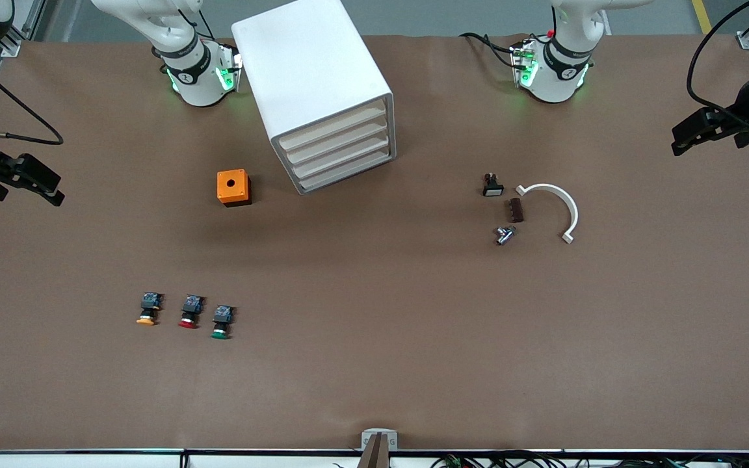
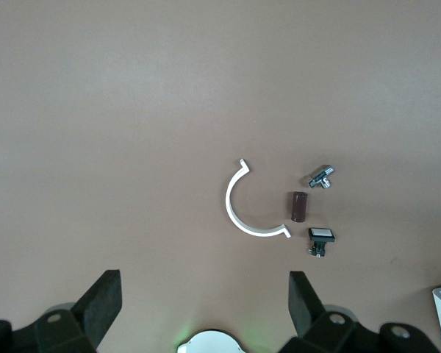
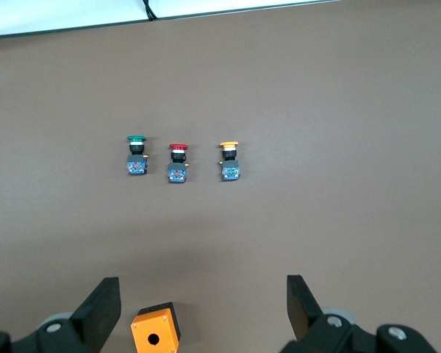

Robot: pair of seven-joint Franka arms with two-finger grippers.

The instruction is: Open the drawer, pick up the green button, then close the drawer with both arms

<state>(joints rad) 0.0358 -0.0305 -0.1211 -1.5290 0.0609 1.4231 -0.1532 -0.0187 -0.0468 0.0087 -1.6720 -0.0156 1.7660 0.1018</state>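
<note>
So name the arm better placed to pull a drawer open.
Probably right: the cabinet stands beside its base, with the right gripper open high over the table. The left gripper hangs open over the white clip.

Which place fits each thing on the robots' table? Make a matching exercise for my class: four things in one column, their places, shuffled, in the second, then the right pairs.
Things
1. green-capped button
2. orange box
3. white curved clip
4. cabinet

Places
A. toward the left arm's end of the table, beside a small brown block
B. between the two arm bases, all four drawers shut
C. nearest the front camera, in a row with the red-capped button and the orange-capped button
D. beside the cabinet, toward the right arm's end

Pairs: 1-C, 2-D, 3-A, 4-B
</note>
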